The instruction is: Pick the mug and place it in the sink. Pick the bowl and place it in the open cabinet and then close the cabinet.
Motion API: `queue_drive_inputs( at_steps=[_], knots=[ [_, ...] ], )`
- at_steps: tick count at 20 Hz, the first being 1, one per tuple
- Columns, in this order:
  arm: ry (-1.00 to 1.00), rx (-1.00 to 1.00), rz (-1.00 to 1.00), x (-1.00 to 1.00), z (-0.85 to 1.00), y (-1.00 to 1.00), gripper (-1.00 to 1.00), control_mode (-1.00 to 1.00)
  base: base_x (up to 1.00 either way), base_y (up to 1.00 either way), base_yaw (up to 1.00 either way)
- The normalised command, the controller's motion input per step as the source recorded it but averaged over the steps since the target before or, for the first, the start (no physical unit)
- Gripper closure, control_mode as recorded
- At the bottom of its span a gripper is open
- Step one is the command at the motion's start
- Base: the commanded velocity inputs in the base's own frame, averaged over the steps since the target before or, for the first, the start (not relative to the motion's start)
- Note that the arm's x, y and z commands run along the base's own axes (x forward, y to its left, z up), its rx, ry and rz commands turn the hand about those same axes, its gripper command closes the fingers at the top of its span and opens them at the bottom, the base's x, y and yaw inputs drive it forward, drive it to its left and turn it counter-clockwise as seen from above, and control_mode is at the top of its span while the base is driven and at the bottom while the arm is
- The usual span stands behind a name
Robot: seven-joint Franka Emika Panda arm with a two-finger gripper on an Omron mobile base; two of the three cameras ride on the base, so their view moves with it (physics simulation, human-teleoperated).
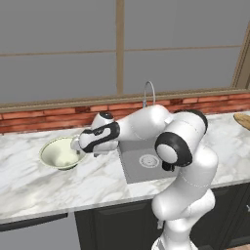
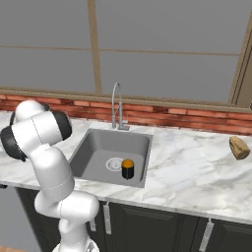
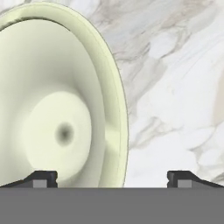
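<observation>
Claw (image 3: 112, 177) fingers apart, straddling near rim of bowl (image 1: 60, 153) on marble surface (image 1: 29, 180), left of sink (image 2: 110, 155). Mug (image 2: 128, 169) in sink. Step: bowl pick. Next: descend, clamp rim.

There is one wide pale cream bowl (image 1: 61, 152), at about nine o'clock of the basin. There is one grey rectangular recessed sink (image 2: 101, 146), with one round metal drain (image 2: 113, 164) and one chrome gooseneck faucet (image 2: 117, 106). Inside the sink stands one small black mug with an orange top (image 2: 128, 169). One brown bread-like lump (image 2: 239, 147) lies on the white marble tabletop (image 2: 192, 172), at three o'clock of the sink.
</observation>
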Motion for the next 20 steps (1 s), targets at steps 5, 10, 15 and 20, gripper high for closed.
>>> queue_drive_inputs(
  at_steps=[5, 10, 15, 20],
  knots=[
    [0.00, 0.00, 0.00, 0.15, -0.18, 0.19, -1.00, -1.00, 0.00, 0.00, 0.00],
    [0.00, 0.00, -0.01, 0.05, -0.19, 0.22, -1.00, -1.00, 0.00, 0.00, 0.00],
    [-0.02, 0.00, -0.02, 0.01, -0.07, 0.17, 1.00, -1.00, 0.00, 0.00, 0.00],
    [-0.01, 0.00, -0.02, 0.04, 0.00, 0.08, 1.00, -1.00, 0.00, 0.00, 0.00]
  ],
)
